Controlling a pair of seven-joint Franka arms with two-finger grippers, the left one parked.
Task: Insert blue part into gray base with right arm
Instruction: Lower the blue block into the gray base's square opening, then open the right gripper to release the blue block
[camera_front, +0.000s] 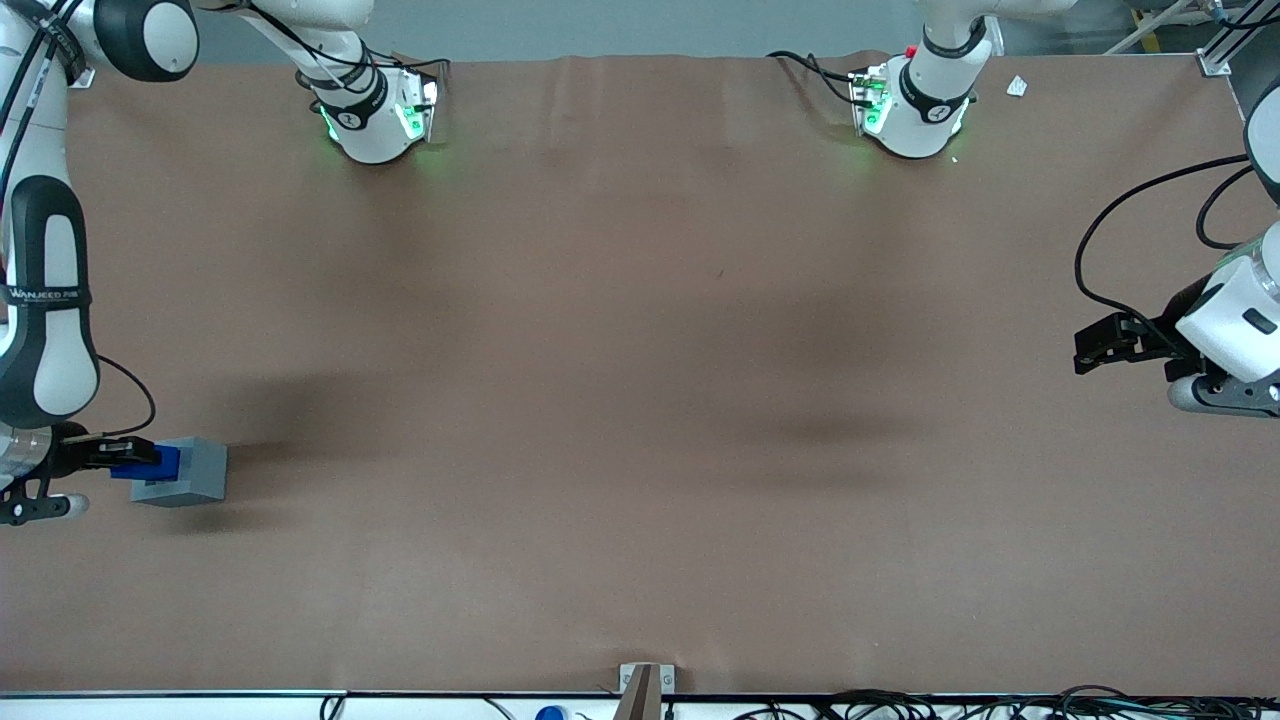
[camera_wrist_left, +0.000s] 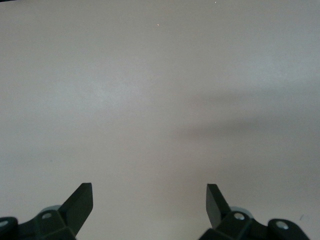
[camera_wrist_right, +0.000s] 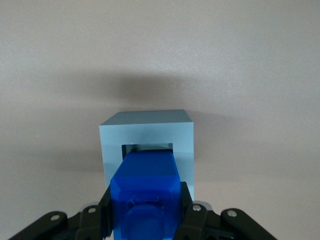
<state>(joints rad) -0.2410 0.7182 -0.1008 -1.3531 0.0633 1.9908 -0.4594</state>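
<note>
Your right arm (camera_front: 45, 290) hung low at its own end of the table (camera_front: 640, 400), gripper pointing straight down. Its gripper (camera_wrist_right: 145, 212) pinched the blue part (camera_wrist_right: 145, 187) between both fingers, the part's front end entering the gray base (camera_wrist_right: 147, 135), whose recess faced the gripper.

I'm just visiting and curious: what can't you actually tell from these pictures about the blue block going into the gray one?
- How deep the blue part sits in the gray base: its own body hides the recess, right wrist view.
- The gripper fingertips: hidden beside the blue part, front view.
- The base's underside contact: too small, front view.
</note>
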